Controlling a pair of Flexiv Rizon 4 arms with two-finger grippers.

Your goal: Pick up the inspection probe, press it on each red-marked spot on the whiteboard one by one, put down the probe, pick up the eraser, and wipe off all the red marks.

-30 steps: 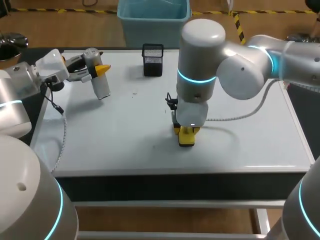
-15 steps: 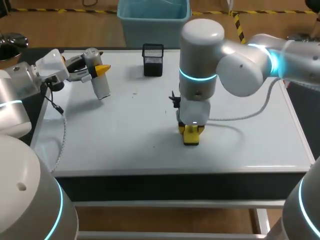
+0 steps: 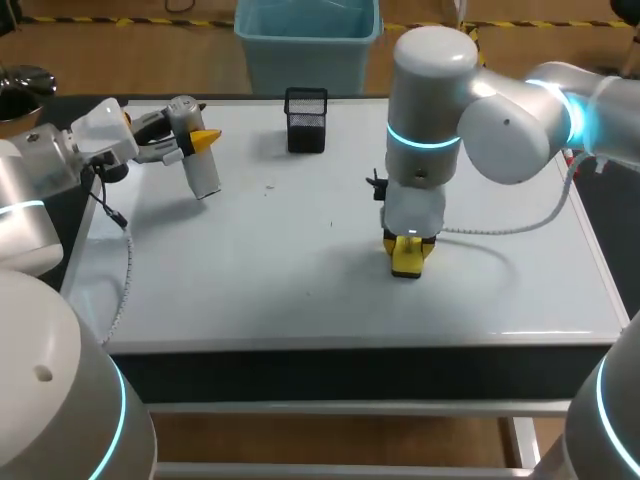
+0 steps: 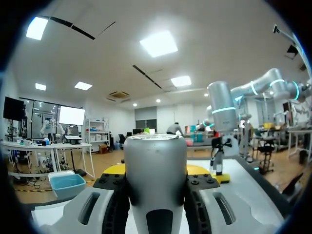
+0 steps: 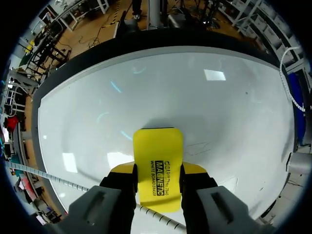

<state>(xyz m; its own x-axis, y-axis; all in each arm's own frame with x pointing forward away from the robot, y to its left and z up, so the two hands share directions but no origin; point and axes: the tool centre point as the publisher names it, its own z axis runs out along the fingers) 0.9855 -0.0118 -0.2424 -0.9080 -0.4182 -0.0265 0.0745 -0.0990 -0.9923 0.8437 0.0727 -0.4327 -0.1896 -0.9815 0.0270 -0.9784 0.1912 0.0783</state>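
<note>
The right gripper [image 3: 405, 248] is clamped on the yellow eraser [image 5: 157, 155], one finger on each long side. It holds the eraser flat on the whiteboard [image 3: 250, 285], right of the middle and toward the near edge. The eraser's long axis runs straight out ahead of the fingers, so a stroke across that axis would probably clear the widest band.

No clearly red mark shows anywhere on the board. In the head view two small specks [image 3: 268, 185] lie left of the eraser and farther back. In the right wrist view some thin faint lines [image 5: 195, 145] lie just beside the eraser; their colour cannot be told. If any of these is residue, the next pass likely goes left and away from the near edge. The right arm is much the nearer one and already has the tool on the surface.

The left gripper [image 3: 195, 145] is closed around the probe [image 3: 202, 172], held over the far left corner, well apart from the eraser. The probe has not been put down. A black basket [image 3: 305, 120] stands at the far edge between the two arms, clear of a leftward wipe
</note>
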